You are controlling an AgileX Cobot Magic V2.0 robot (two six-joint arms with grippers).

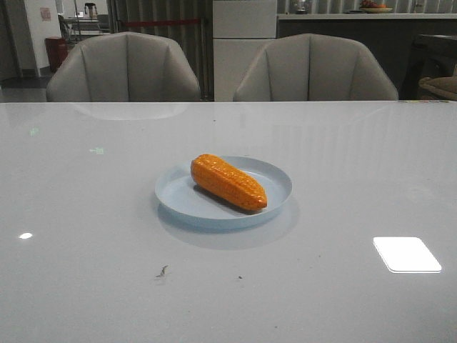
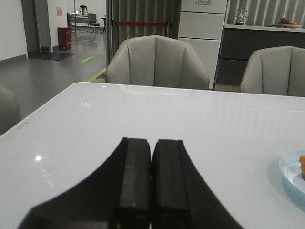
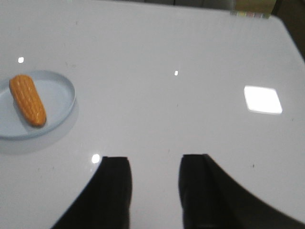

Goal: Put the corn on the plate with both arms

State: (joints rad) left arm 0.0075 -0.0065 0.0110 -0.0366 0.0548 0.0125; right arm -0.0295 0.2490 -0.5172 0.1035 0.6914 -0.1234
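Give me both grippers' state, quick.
Left gripper: jaws closed, holding nothing.
Right gripper: jaws open, empty; the corn lies on the plate.

No readable text, label, brand or number found in any view. Corn [image 1: 228, 182] and plate [image 1: 275, 174]: plain, unmarked. Small paper on far wall [image 2: 59, 11] seen in left wrist view, too blurred to be read. Small plate on white cabinet [image 2: 204, 2] also not legible.
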